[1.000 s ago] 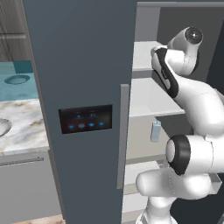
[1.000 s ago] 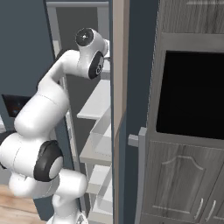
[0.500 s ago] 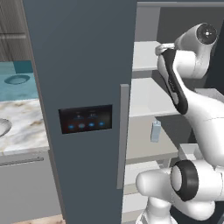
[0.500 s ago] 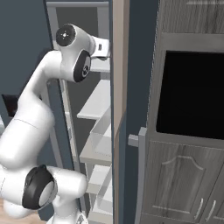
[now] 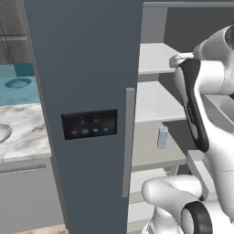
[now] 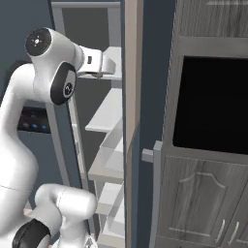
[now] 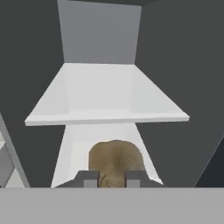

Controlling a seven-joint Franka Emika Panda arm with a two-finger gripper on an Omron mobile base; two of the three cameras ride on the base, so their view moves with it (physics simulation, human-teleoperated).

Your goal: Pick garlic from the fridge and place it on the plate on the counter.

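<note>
- The slate-blue fridge (image 5: 87, 91) stands open, white shelves showing inside.
- The gripper (image 7: 111, 178) is inside it, jaws narrowed around the garlic (image 7: 116, 159), held above a lower shelf.
- To do this well, withdraw straight out, clear of the shelf edges.

Olive-brown garlic (image 7: 115, 162) over white fridge shelf (image 7: 105, 98)

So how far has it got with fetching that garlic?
Done: the fridge stands open. In hand: the gripper is shut on the garlic, above a white shelf. Left: carrying it out to the plate on the counter.
</note>
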